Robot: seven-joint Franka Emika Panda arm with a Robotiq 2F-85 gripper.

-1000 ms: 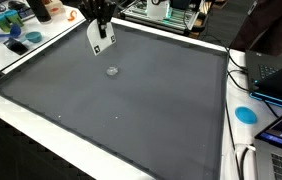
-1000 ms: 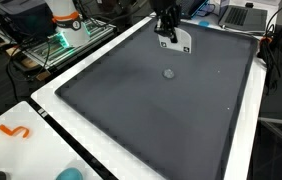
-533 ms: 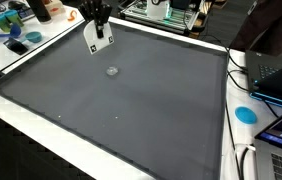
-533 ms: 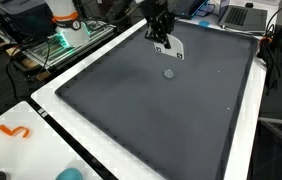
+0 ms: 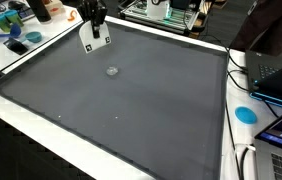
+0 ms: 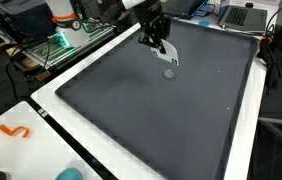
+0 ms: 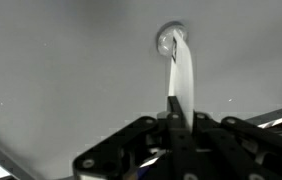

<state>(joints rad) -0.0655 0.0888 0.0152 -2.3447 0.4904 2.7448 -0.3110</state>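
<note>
My gripper (image 5: pixel 93 21) hangs over the far part of a large dark grey mat (image 5: pixel 131 110), shut on the top edge of a flat white card (image 5: pixel 87 38). The card dangles below the fingers, tilted, above the mat. In an exterior view the gripper (image 6: pixel 159 41) holds the card (image 6: pixel 168 53) just above a small clear round piece (image 6: pixel 168 72) lying on the mat. In the wrist view the card (image 7: pixel 181 75) runs edge-on from my gripper (image 7: pixel 174 118) toward that round piece (image 7: pixel 169 40). The same round piece (image 5: pixel 112 71) lies a little nearer than the card.
The mat has a white border (image 5: pixel 41 125). A blue disc (image 5: pixel 245 114), laptops and cables lie along one side. Bottles and clutter (image 5: pixel 21 20) stand past the far corner. An orange squiggle (image 6: pixel 14 131) marks the white table; a laptop (image 6: pixel 243 15) sits beyond the mat.
The gripper has carried the white card sideways along the far part of the mat, closer to above the round piece. The jaws stayed shut on the card.
</note>
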